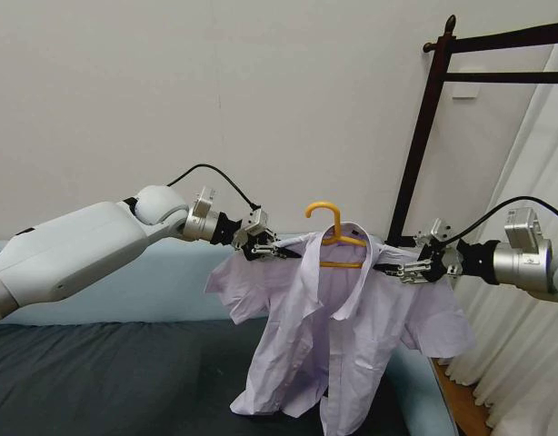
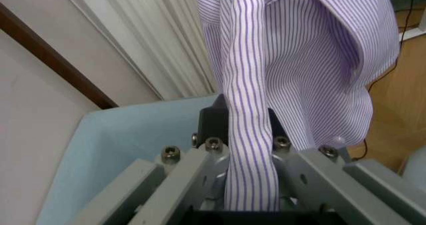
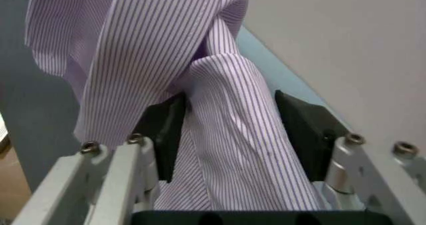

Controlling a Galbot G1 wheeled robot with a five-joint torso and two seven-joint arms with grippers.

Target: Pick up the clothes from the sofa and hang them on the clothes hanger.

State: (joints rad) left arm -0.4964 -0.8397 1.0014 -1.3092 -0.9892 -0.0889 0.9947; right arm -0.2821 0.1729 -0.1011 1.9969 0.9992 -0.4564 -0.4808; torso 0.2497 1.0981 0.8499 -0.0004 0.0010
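Observation:
A purple-and-white striped short-sleeved shirt (image 1: 326,341) hangs on a yellow hanger (image 1: 336,238), held up in the air above the sofa. My left gripper (image 1: 269,249) is shut on the shirt's one shoulder, my right gripper (image 1: 399,270) still closing on the other. In the left wrist view the striped fabric (image 2: 252,150) runs between the fingers (image 2: 214,125). In the right wrist view a fold of the shirt (image 3: 240,150) fills the gap between the black pads (image 3: 303,130). The dark wooden clothes stand (image 1: 426,118) rises just behind my right gripper.
The sofa has a dark seat (image 1: 97,372) and a pale blue backrest (image 1: 174,282). White curtains (image 1: 533,336) hang at the right, over a strip of wooden floor (image 1: 463,404). A plain wall lies behind.

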